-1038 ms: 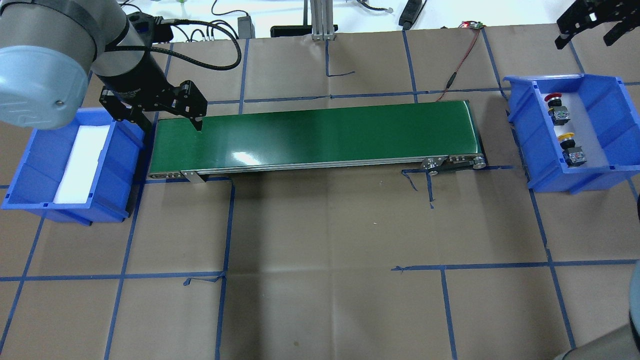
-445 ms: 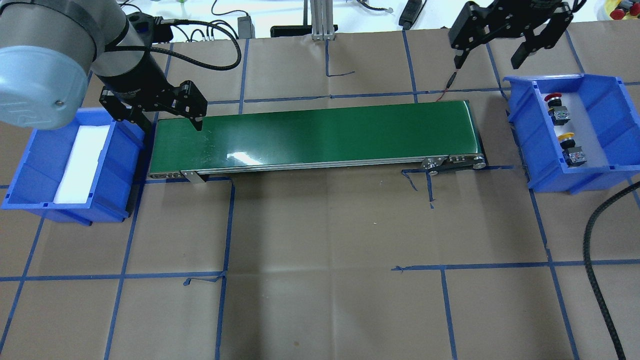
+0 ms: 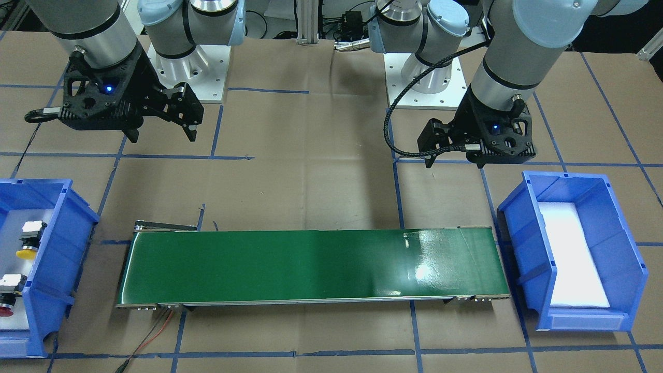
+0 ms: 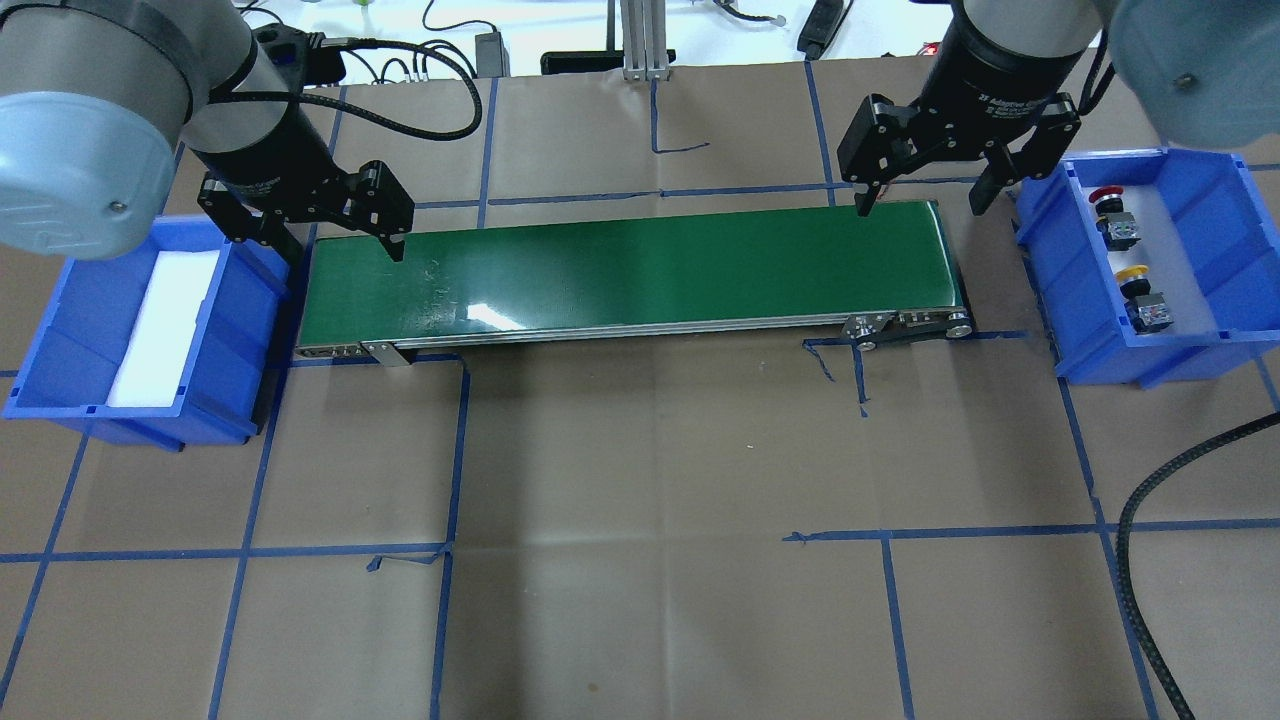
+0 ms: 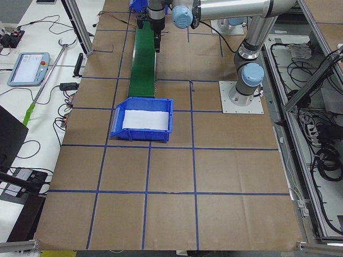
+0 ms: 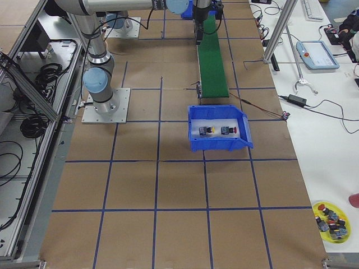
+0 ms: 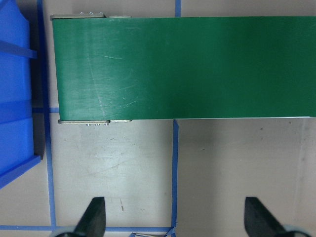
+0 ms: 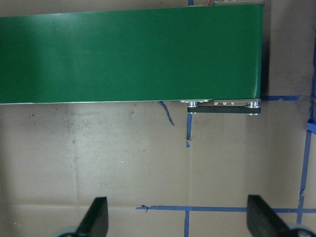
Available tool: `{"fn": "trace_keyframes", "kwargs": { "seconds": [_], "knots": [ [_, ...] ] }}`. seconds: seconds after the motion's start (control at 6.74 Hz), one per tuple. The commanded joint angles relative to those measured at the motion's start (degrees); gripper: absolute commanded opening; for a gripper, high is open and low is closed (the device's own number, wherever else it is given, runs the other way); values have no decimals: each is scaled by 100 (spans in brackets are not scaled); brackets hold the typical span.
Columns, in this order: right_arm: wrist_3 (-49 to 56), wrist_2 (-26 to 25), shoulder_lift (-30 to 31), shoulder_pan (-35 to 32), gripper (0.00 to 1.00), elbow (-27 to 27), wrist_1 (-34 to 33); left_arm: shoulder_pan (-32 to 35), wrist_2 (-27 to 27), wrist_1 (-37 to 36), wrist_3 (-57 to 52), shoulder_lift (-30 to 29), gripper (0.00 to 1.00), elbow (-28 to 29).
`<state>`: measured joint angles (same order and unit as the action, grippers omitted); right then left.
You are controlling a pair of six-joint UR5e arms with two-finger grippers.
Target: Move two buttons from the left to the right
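Note:
The two buttons lie in the blue bin at the right end of the table: the red-capped one at the far side, the yellow-capped one nearer me. They also show in the front view, yellow and red. My right gripper is open and empty, above the right end of the green conveyor belt, left of that bin. My left gripper is open and empty above the belt's left end. Both wrist views show only belt and table between spread fingers.
A second blue bin lined with white foam stands at the belt's left end and holds no buttons. A red wire runs from the belt's far right corner. A black cable hangs at the front right. A yellow tray of spare parts sits off the table.
My right arm has swung in from the far right corner, leftward and toward me, to above the belt's right end. The left arm and both buttons have not moved.

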<state>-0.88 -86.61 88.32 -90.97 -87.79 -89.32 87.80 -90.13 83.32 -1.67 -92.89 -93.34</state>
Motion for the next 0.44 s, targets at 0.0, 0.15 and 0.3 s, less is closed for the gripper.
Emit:
{"fn": "trace_keyframes", "kwargs": {
  "seconds": [0.0, 0.15, 0.3],
  "knots": [
    [-8, 3, 429, -17, 100, -509, -111, 0, -48, 8, 0, 16, 100, 0],
    [-8, -5, 492, -17, 100, -545, -225, 0, -75, 0, 0, 42, 100, 0],
    [-8, 3, 484, -17, 100, -546, -235, 0, -84, -18, 0, 51, 100, -9]
  ]
}}
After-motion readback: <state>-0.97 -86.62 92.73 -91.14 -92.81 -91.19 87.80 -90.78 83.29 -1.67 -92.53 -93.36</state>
